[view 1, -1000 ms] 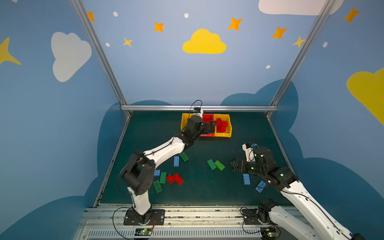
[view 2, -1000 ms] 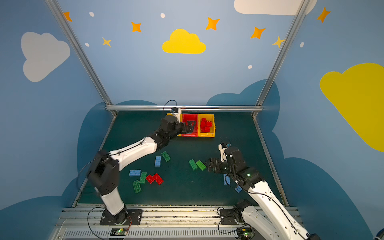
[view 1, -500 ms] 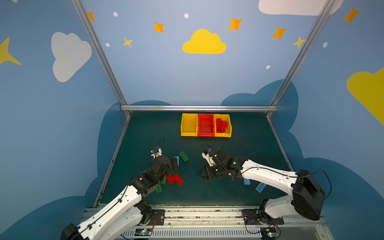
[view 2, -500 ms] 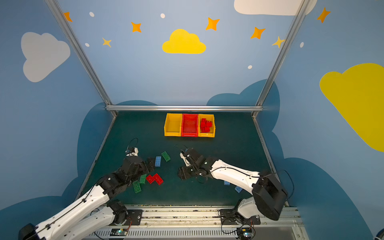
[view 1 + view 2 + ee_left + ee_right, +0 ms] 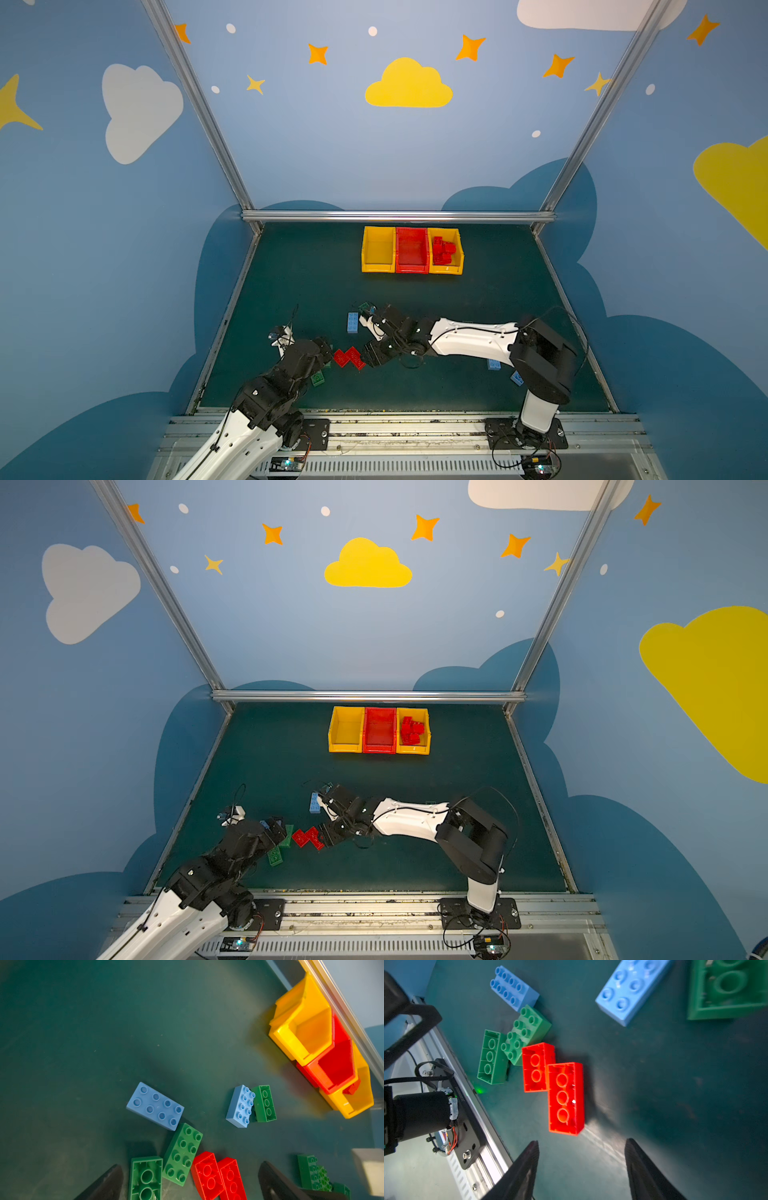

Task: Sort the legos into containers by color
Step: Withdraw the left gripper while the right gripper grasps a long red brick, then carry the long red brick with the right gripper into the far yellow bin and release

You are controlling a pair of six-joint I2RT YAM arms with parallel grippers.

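The dark green table mat (image 5: 478, 299) carries the whole layout. At its far edge, three open rectangular plastic bins stand in a touching row. These are a yellow bin (image 5: 377, 250) and a red bin (image 5: 411, 250), neither showing any bricks, and a second yellow bin (image 5: 457, 268) holding a heap of red bricks (image 5: 444, 250).

The left gripper (image 5: 191, 1165) is spread wide and holds nothing. The right gripper (image 5: 581, 1167) has its jaws apart with nothing between them. Both hang low over the near centre of the mat, flanking a red studded-plastic pair.

The lead red brick (image 5: 566, 1098) and its red neighbour (image 5: 537, 1067) lie hollow side up. Their long sides touch and they are staggered lengthwise. The lead brick's long axis runs roughly in line with the right gripper's reach, with one short end facing the jaw gap.

Hazards:
- The two grippers converge on the same pair, so contact between them is likely if both advance.
- The neighbour blocks one long side of the lead brick, so a finger may land on it or push both bricks.
- A green studded brick (image 5: 527, 1032) touches the neighbour and may be dragged along.
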